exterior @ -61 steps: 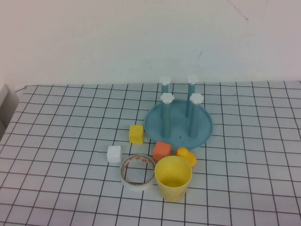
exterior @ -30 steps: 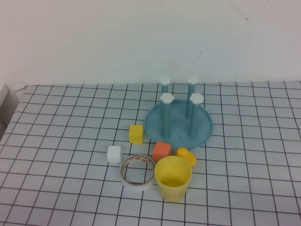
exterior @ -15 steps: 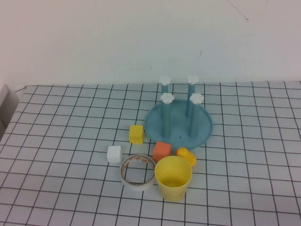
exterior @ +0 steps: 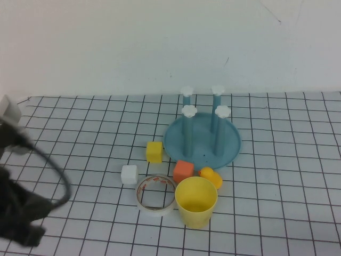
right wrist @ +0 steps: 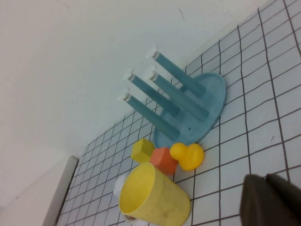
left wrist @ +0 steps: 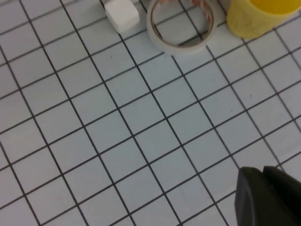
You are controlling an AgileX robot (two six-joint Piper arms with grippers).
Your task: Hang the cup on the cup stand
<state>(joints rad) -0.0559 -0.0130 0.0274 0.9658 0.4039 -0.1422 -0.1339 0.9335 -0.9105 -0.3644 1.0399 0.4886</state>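
The yellow cup (exterior: 196, 201) stands upright, mouth up, at the table's front middle; it also shows in the left wrist view (left wrist: 258, 16) and the right wrist view (right wrist: 153, 197). The cup stand (exterior: 202, 141), a light blue dish with four posts and white caps, stands behind it, also in the right wrist view (right wrist: 188, 108). My left gripper (left wrist: 261, 170) is shut and empty, over bare grid well left of the cup; its arm (exterior: 18, 213) shows at the front left. My right gripper (right wrist: 265, 177) is shut and empty, to the right of the cup, outside the high view.
A tape roll (exterior: 155, 194) lies just left of the cup. An orange cube (exterior: 183, 170) and a yellow duck (exterior: 211, 177) sit between the cup and the stand, with a yellow cube and a white cube farther left. A white wall runs behind.
My left arm has come into the high view at the front left, where no arm showed before. The cup, the stand and the small things have not moved.
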